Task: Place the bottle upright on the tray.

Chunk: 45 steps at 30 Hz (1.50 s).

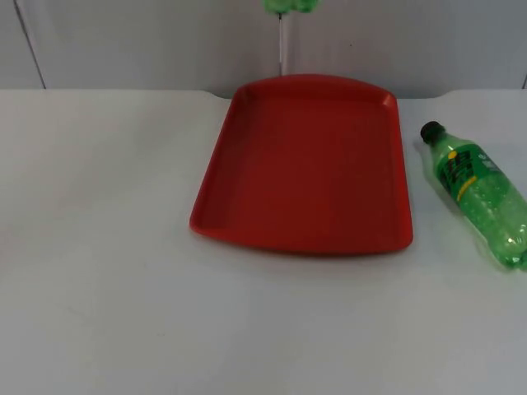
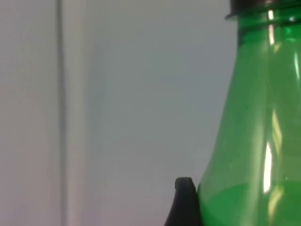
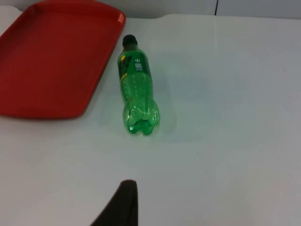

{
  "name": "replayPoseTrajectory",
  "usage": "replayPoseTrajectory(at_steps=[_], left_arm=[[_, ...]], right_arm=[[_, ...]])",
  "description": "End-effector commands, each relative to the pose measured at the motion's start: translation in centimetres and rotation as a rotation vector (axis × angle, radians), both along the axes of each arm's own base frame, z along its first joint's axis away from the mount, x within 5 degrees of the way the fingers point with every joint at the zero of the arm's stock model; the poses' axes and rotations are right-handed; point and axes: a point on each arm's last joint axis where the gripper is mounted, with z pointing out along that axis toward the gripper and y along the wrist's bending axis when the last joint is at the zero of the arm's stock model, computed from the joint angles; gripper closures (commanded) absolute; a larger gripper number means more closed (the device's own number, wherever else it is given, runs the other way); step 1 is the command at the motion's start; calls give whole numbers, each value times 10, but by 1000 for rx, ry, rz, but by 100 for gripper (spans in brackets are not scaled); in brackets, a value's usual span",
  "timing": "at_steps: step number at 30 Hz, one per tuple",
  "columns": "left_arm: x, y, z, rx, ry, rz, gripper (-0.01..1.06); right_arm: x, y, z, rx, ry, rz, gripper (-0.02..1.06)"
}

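One bottle [image 1: 482, 189] flat beside tray [image 1: 305, 156], second bottle [image 2: 263, 117] gripped by left end effector [image 2: 188, 203]; right end effector [image 3: 123, 203] unclear.

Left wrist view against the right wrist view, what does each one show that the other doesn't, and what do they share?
Left wrist view: a green bottle, shoulder and black cap, close up and upright against the grey wall, beside the left claw's fingertip. Right wrist view: the red tray and a labelled bottle lying on the white table beside it, not touching, cap toward the wall; the right claw's fingertip hangs short of its base. Shared: a green black-capped bottle, one black fingertip, grey wall.
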Motion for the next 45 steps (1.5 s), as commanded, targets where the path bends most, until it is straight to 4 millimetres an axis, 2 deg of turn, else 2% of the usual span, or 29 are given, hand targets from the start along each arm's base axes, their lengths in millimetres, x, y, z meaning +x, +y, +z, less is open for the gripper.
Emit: replayPoseTrajectory(at_steps=[1,4,5,10,15,19,20,24,30,34,45], left_arm=[[-4,-3,-11,-114,-31,-13,105],[-4,-3,-35,-136,-57,-19,105],[-4,-3,-35,-136,-57,-19,105],[-2,-12,-68,-65,-91,-88,105],[-1,-16,-88,-50,-136,-121,105],[1,-19,-117,-60,-143,-139,105],[1,-19,-117,-60,-143,-139,105],[3,-20,-146,43,-191,-132,105],[5,-18,-167,85,-214,-104,105],[11,-9,-187,71,-196,13,105],[14,-3,-216,72,-203,92,105]], right_arm=[[-1,0,0,-7,-4,0,-1],[-1,0,0,-7,-4,0,-1],[-1,0,0,-7,-4,0,-1],[-1,0,0,-7,-4,0,-1],[-1,0,0,-7,-4,0,-1],[-1,0,0,-7,-4,0,-1],[-1,0,0,-7,-4,0,-1],[-1,0,0,-7,-4,0,-1],[-1,0,0,-7,-4,0,-1],[-1,0,0,-7,-4,0,-1],[-1,0,0,-7,-4,0,-1]])
